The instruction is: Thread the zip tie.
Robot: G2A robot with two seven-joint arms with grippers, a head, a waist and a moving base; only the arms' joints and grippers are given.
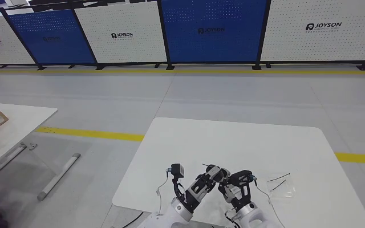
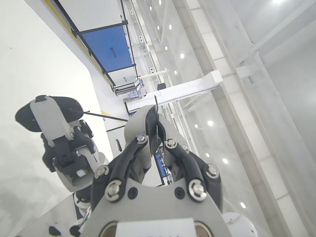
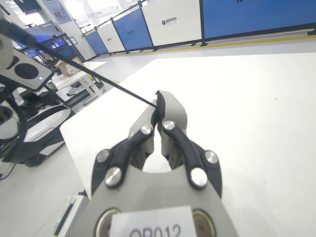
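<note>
Two grippers meet above the white table (image 1: 239, 142), near its 6 o'clock edge in the top view. The right gripper (image 3: 157, 110) has its pads closed on one end of the black zip tie (image 3: 108, 80). From those fingertips the strap runs straight through the air toward the left arm, clear of the tabletop. The left gripper (image 2: 156, 124) is likewise pinched shut on a stretch of the zip tie, a short tip poking out past its fingertips. A clear pouch (image 1: 283, 183) holding dark strips lies flat on the table at 3 o'clock from the grippers, near them but apart.
</note>
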